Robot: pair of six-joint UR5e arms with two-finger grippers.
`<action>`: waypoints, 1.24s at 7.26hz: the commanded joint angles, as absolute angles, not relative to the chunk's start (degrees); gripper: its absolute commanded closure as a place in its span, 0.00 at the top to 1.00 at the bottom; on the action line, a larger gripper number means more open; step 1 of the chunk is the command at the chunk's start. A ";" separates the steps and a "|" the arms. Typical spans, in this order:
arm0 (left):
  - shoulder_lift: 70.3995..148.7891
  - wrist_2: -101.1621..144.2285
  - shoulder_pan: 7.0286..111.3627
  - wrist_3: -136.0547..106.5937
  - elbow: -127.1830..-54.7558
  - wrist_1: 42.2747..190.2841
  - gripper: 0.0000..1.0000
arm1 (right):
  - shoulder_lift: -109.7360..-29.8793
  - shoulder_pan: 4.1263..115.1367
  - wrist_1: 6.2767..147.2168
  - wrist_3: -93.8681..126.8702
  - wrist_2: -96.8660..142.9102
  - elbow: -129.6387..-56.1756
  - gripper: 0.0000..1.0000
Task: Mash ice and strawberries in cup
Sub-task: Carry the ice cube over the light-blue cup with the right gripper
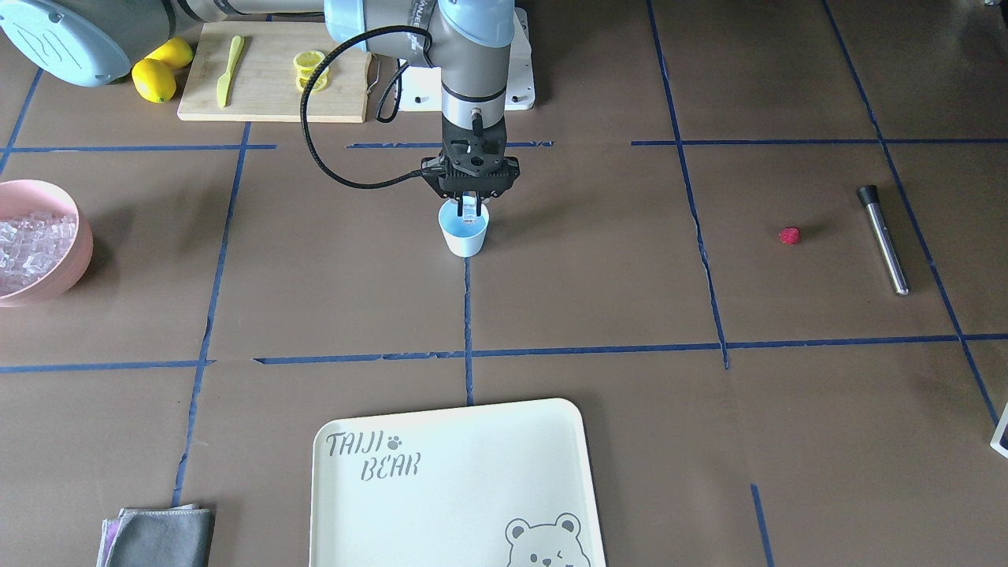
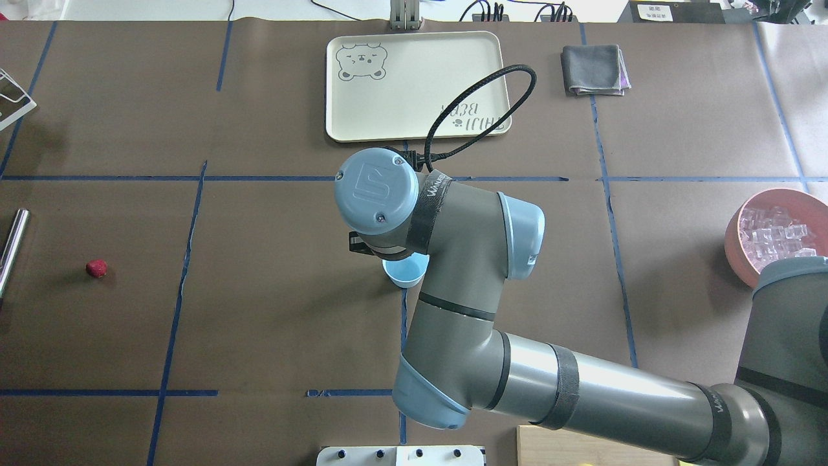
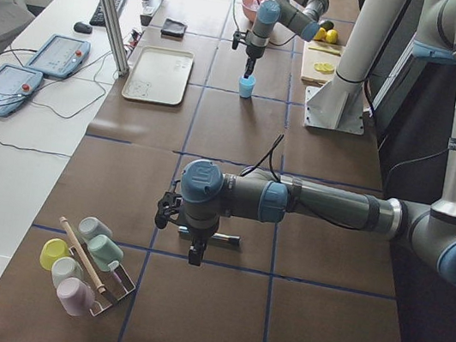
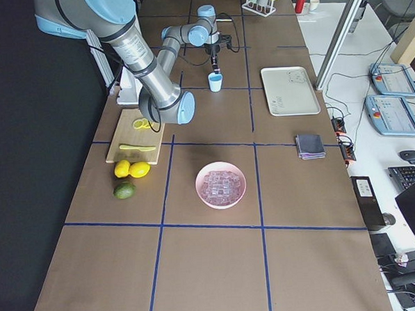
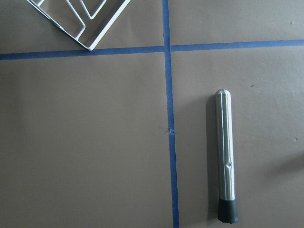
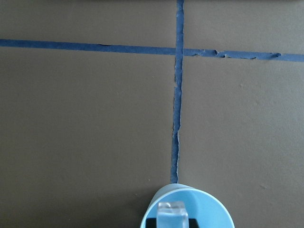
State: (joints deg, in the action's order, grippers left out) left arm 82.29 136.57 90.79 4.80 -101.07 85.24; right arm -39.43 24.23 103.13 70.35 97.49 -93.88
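Note:
The white cup (image 1: 465, 238) with a light blue inside stands mid-table. My right gripper (image 1: 470, 209) hangs at its mouth, shut on a clear ice cube (image 6: 171, 214) held over the blue inside (image 6: 216, 211). More ice (image 1: 27, 240) fills the pink bowl (image 1: 69, 276). One red strawberry (image 1: 789, 235) lies alone on the mat, far from the cup, also in the overhead view (image 2: 97, 268). My left gripper (image 3: 195, 255) shows only in the exterior left view, above a steel muddler (image 5: 225, 156); I cannot tell whether it is open or shut.
A cream tray (image 1: 449, 488) and a folded grey cloth (image 1: 161, 535) sit on the operators' side. A cutting board (image 1: 268, 87) with lemon slices and a knife, and whole lemons (image 1: 153, 79), lie by the robot base. A wire cup rack (image 5: 80, 19) stands near the muddler.

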 commanded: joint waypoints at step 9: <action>82.35 136.50 90.79 4.83 -101.34 85.17 1.00 | -42.78 26.09 103.54 69.27 100.18 -99.82 0.99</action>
State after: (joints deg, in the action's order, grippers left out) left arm 82.32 136.56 90.79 4.79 -101.41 85.18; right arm -40.73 24.61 103.53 70.01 98.59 -97.70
